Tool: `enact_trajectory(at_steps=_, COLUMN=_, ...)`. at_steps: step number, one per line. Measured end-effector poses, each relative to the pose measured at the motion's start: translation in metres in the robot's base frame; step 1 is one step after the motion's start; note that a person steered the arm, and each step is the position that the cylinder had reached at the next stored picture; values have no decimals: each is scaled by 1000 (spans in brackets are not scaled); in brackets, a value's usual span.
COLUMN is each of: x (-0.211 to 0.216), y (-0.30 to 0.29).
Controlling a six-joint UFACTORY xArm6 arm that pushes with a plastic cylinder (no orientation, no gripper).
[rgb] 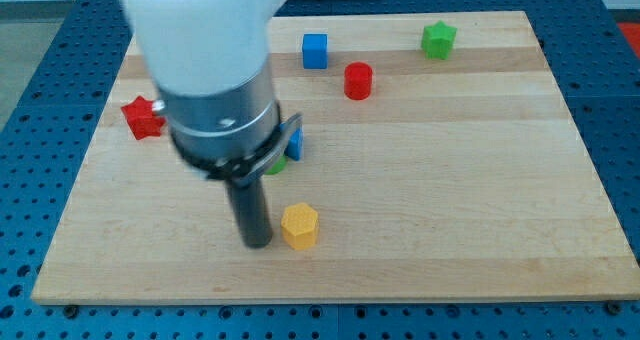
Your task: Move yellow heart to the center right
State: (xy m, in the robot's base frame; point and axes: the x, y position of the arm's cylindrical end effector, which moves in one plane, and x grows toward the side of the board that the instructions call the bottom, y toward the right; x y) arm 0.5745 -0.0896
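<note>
My tip (256,243) rests on the board near the view's bottom, left of centre. A yellow block (300,225), which looks six-sided rather than heart-shaped from here, sits just to the tip's right, close to it or touching. No other yellow block shows; the arm hides part of the board's left middle.
A red star (142,117) lies at the left. A blue cube (315,51), a red cylinder (358,81) and a green star (437,39) lie along the top. A blue block (295,144) and a green block (277,165) peek out behind the arm.
</note>
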Motion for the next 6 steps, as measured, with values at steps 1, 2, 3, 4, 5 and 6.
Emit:
enact_trajectory(at_steps=1, x=11, y=35)
enact_trajectory(at_steps=2, x=-1, y=79)
enact_trajectory(at_steps=3, x=-32, y=113)
enact_trajectory(at_steps=4, x=20, y=112)
enact_trajectory(at_steps=5, x=33, y=66)
enact_trajectory(at_steps=6, x=-6, y=63)
